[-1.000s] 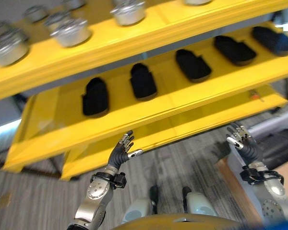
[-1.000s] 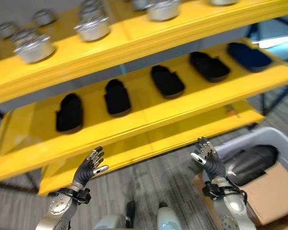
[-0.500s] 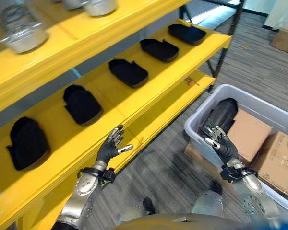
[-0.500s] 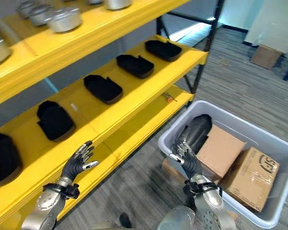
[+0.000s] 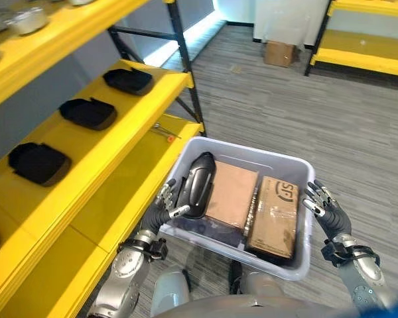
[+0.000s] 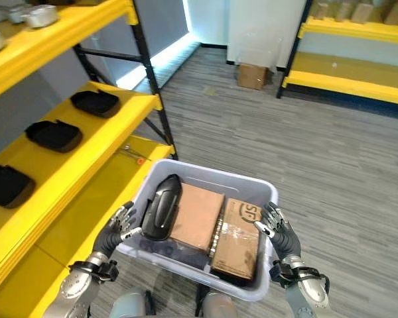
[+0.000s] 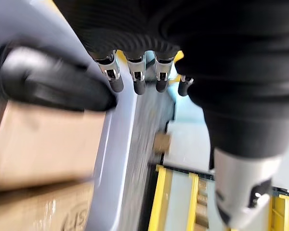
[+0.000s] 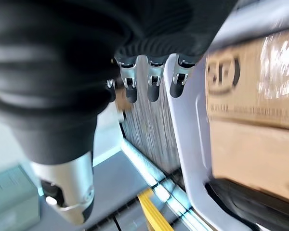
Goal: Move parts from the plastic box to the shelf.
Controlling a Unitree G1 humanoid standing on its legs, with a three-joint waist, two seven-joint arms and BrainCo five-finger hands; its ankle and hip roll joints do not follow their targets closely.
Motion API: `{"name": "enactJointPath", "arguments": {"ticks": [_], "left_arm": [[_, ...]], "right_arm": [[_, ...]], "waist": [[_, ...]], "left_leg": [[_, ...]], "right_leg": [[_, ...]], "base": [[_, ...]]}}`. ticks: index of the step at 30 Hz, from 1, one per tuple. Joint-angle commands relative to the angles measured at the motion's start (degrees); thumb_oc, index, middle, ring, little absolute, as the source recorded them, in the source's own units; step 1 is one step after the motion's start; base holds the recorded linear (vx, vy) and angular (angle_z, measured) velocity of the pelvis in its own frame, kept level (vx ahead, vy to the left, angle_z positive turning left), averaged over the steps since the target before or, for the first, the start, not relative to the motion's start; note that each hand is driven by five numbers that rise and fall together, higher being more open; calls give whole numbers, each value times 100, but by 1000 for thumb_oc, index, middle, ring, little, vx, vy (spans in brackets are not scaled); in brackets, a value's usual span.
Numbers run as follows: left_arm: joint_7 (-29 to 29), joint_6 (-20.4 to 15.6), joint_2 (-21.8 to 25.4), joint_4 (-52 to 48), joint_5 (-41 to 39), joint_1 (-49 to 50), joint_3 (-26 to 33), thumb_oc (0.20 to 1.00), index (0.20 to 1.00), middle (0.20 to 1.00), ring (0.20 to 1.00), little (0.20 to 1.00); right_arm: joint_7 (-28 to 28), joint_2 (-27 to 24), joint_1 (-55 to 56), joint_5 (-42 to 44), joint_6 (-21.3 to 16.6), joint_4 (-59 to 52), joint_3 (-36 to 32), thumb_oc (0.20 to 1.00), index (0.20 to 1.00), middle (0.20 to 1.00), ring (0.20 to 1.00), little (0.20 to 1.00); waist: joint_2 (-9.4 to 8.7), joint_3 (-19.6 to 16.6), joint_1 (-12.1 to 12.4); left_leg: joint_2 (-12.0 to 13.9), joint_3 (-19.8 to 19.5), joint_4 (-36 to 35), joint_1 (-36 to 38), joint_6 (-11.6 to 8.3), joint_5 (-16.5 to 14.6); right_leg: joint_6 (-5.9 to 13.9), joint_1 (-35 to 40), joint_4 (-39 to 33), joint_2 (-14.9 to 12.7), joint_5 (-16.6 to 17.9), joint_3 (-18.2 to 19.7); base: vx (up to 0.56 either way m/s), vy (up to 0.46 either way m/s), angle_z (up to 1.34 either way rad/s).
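A grey plastic box (image 5: 268,158) sits on a brown cardboard box in front of me. Inside it lie a black moulded part (image 5: 196,185) at the left and two brown cardboard boxes (image 5: 229,195) (image 5: 275,215) beside it. My left hand (image 5: 163,209) is open, fingers straight, just outside the box's left wall near the black part (image 7: 48,86). My right hand (image 5: 326,211) is open by the box's right rim (image 8: 185,125), holding nothing. To the left stands the yellow shelf (image 5: 86,179), with black trays (image 5: 87,112) (image 5: 38,163) (image 5: 129,80) on its middle level.
Grey striped carpet floor (image 5: 278,106) stretches beyond the box. The shelf's black upright post (image 5: 187,86) stands just beyond the box's far left corner. A small cardboard box (image 5: 279,53) and another low yellow shelf (image 5: 365,56) lie far back. Metal parts (image 6: 41,13) rest on the top shelf.
The camera has swung right from the shelf to the plastic box. Both hands have come to the two sides of the box, still open.
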Motion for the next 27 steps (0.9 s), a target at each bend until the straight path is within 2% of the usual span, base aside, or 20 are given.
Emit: {"name": "enactJointPath", "arguments": {"ticks": [1,4,5,8,11,15,18,20,27], "left_arm": [[-5,-218,672,-386,-116,-290,236,1000,1000,1000,1000,1000],[-49,-239,697,-374,-98,-334,231,1000,1000,1000,1000,1000],[-57,-259,740,-405,-129,-398,180,1000,1000,1000,1000,1000],[-63,-265,966,-478,-124,-529,153,1000,1000,1000,1000,1000],[53,-265,1118,-462,-67,-690,168,1000,1000,1000,1000,1000],[137,-282,1201,-426,6,-745,218,1000,1000,1000,1000,1000],[162,-288,1209,-419,51,-789,213,1000,1000,1000,1000,1000],[224,-305,1217,-391,144,-905,183,1000,1000,1000,1000,1000],[434,-334,1136,-201,345,-1269,59,1000,1000,1000,1000,1000]], "right_arm": [[58,-176,16,379,-236,-270,64,1000,1000,1000,1000,1000],[118,-107,48,395,-191,-253,24,1000,1000,1000,1000,1000],[100,-82,98,453,-207,-265,-62,1000,1000,1000,1000,1000],[109,9,156,529,-148,-323,-196,1000,1000,1000,1000,1000],[105,67,64,601,-151,-309,-182,1000,1000,1000,1000,1000],[113,71,25,585,-122,-296,-163,1000,1000,1000,1000,1000],[134,66,45,618,-119,-320,-179,1000,1000,1000,1000,1000],[139,44,41,645,-127,-340,-182,1000,1000,1000,1000,1000],[149,-33,-32,788,-143,-460,-35,1000,1000,1000,1000,1000]], "waist": [[-9,-97,-47],[61,-186,-88],[50,-182,-130],[-118,-107,-188],[-268,-39,-183],[-418,22,-166],[-483,37,-165],[-548,103,-208],[-607,377,-305]], "left_leg": [[568,121,-653,1277,-389,902],[525,296,-728,1386,-439,759],[432,341,-630,1386,-425,610],[104,691,-326,1324,-324,-20],[-56,867,-68,1169,-263,-331],[-111,1103,-7,1124,-250,-390],[-93,1187,21,1093,-271,-377],[-53,1249,45,1027,-309,-354],[133,1342,77,827,-434,-223]], "right_leg": [[249,911,-1629,-47,1273,384],[307,889,-1644,-112,1388,436],[385,922,-1659,-232,1471,457],[586,1012,-1749,-679,1668,462],[722,851,-1834,-898,1902,467],[843,665,-2000,-1001,2238,508],[862,586,-2056,-1019,2325,497],[864,454,-2092,-1000,2349,477],[811,80,-1994,-876,2302,477]], "base": [[158,185,-208],[149,187,-84],[115,190,-46],[123,315,7],[6,145,22],[25,73,-8],[31,38,-17],[3,13,-27],[-18,-35,-16]]}}
